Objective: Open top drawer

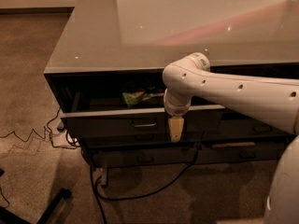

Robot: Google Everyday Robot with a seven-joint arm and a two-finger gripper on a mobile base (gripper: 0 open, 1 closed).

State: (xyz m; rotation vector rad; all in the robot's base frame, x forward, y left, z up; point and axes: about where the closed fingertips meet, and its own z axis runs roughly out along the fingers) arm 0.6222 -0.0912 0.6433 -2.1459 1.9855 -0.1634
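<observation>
The top drawer (117,121) is dark grey and stands pulled out from under the grey counter top (154,36). Its small pull handle (144,123) is at the middle of the front. A green packet (136,97) lies inside it. My gripper (175,129) hangs down from the white arm (224,94) in front of the drawer's front, right of the handle and apart from it.
Two lower drawers (140,148) of the same colour sit below. A like stack (257,134) is at the right, behind my arm. Black cables (140,190) run over the carpet below the drawers. A dark chair leg (51,206) is at the bottom left.
</observation>
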